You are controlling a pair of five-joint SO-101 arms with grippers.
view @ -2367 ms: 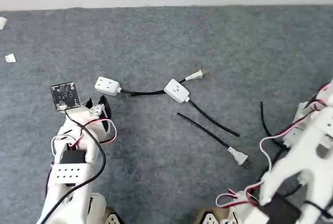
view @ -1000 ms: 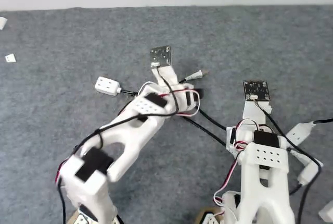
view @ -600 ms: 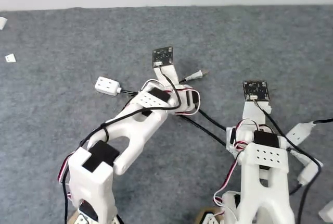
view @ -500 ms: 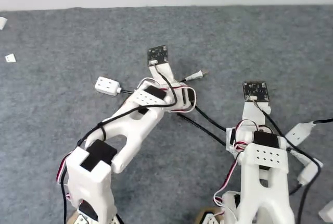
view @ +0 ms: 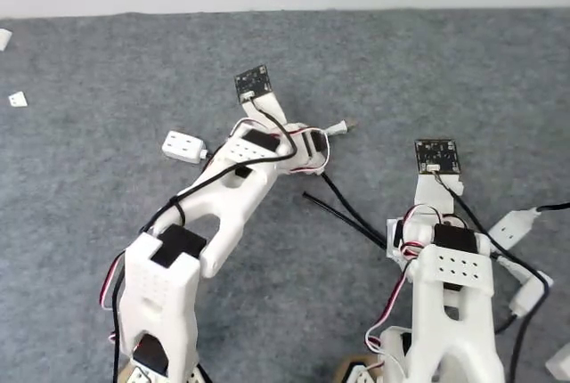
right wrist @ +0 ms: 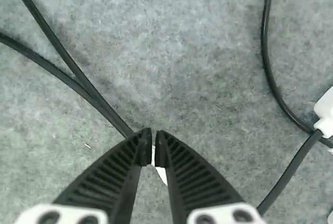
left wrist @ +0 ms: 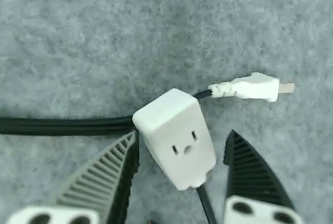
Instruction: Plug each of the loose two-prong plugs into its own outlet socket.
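- Tabletop (view: pixel 107 53) under grey felt, with a pale wall along its far edge.
- Left arm (view: pixel 209 214) stretches from the near edge, left of centre, diagonally to mid-tabletop. Left gripper (left wrist: pixel 182 134) is spread wide and straddles the middle outlet, clamping nothing. One finger (left wrist: pixel 112 174) sits hard by the block's corner where a black lead enters; contact can't be told. The other finger stands apart from the block.
- Right arm (view: pixel 450 281) rises from the near edge, right of centre. Right gripper (right wrist: pixel 152 133) points down at the felt with its fingers drawn almost together, leaving a thin gap, pinched on the near plug.
- Black cables (view: pixel 347 214): two run side by side on the felt, diagonally from the middle outlet toward the right arm.
- Middle outlet (left wrist: pixel 177 138): white block, flat on the felt near the tabletop's centre, slotted face up, nothing plugged in.
- Left outlet (view: pixel 183 145): white block just beside the left arm, on the side toward the left edge. Face empty; a short black lead leaves it toward the arm.
- Far plug (left wrist: pixel 251 86): white, two prongs, loose on the felt just past the middle outlet toward the far edge, prongs pointing away from the block.
- Near plug (right wrist: pixel 158 171): shows as a white sliver between the right gripper's fingers, where one black cable ends.
- White scraps (view: pixel 18 99) lie near the far left corner.
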